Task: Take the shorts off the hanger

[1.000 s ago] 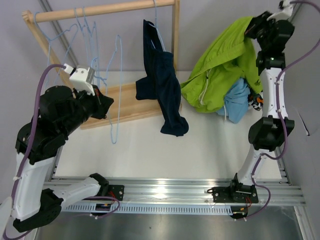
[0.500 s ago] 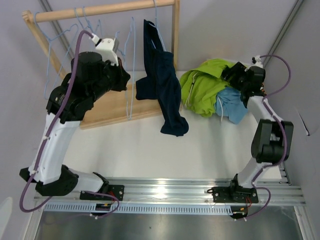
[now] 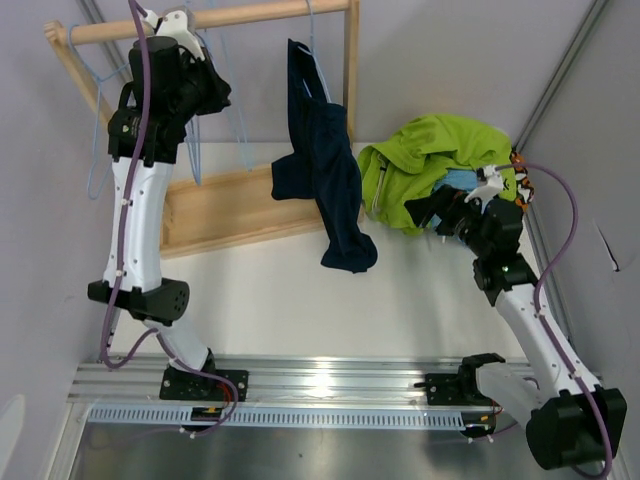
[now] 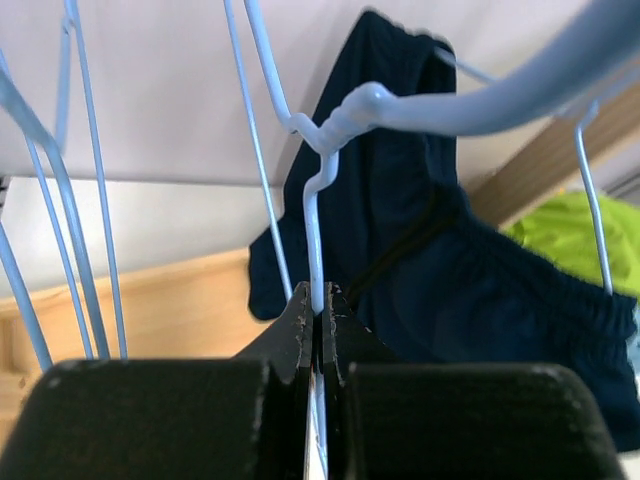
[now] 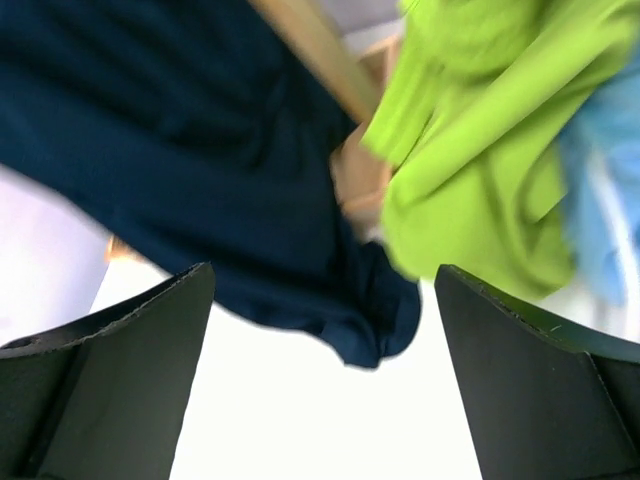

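The left gripper (image 4: 318, 312) is clamped on the wire of a blue hanger (image 4: 312, 190), at 11 o'clock in the top view. The right gripper (image 5: 322, 290) is spread wide and empty, at 3 o'clock. The navy shorts (image 3: 325, 170) hang below the rail (image 3: 250, 14) at 12 o'clock. The green shorts (image 3: 420, 160) lie heaped on the table (image 3: 280, 300) at 2 o'clock.

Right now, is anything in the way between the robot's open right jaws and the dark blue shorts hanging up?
Nothing visible is. The right gripper, jaws open, faces the dark navy fabric shorts directly, with only open space between them. The lime green fabric shorts lie off to one side, not in between.
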Controlling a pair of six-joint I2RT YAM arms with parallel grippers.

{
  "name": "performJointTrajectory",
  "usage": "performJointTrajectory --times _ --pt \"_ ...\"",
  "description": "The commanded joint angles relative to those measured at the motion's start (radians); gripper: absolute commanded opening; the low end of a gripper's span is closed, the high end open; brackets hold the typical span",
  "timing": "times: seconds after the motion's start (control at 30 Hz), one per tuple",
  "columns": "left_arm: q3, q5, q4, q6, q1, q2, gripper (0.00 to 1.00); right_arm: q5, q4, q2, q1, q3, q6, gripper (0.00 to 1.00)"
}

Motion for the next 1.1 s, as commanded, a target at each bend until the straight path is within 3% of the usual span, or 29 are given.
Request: performJointTrajectory --times 0.0,0.3,0.5,0.6,0.63,0.73,0.83,0.93,1.07 --pt "0.089 0.114 0.102 -0.069 0.057 0.071 0.0 -0.02 0.016 -0.056 0.062 -0.085 -0.054 0.99" --pt "0.116 0.246 0.182 -0.144 0.14 0.18 0.0 -0.039 0.007 -0.127 0.076 -0.183 -0.04 1.0" --pt "0.029 0.268 0.155 -0.12 0.131 0.111 0.07 -0.035 -0.015 -0.144 0.074 -0.171 -0.054 1.0" --pt "-0.043 0.248 0.152 -0.088 0.106 0.024 0.23 -0.04 -0.022 -0.156 0.076 -0.171 -0.048 0.99" --pt "-0.055 0.239 0.13 -0.08 0.091 -0.014 0.38 -0.04 -0.027 -0.164 0.076 -0.17 -0.047 0.99" --pt "-0.066 0.205 0.085 -0.049 0.067 -0.073 0.65 -0.039 -0.054 -0.194 0.08 -0.165 -0.047 0.99" --pt "-0.098 0.19 0.07 -0.043 0.057 -0.163 0.79 -0.037 -0.093 -0.22 0.083 -0.157 -0.051 0.99" --pt "-0.135 0.19 0.059 -0.048 0.05 -0.258 0.86 -0.032 -0.133 -0.259 0.085 -0.144 -0.055 0.99" --pt "-0.164 0.236 0.079 -0.077 0.019 -0.352 0.86 -0.023 -0.166 -0.306 0.088 -0.136 -0.057 0.99"
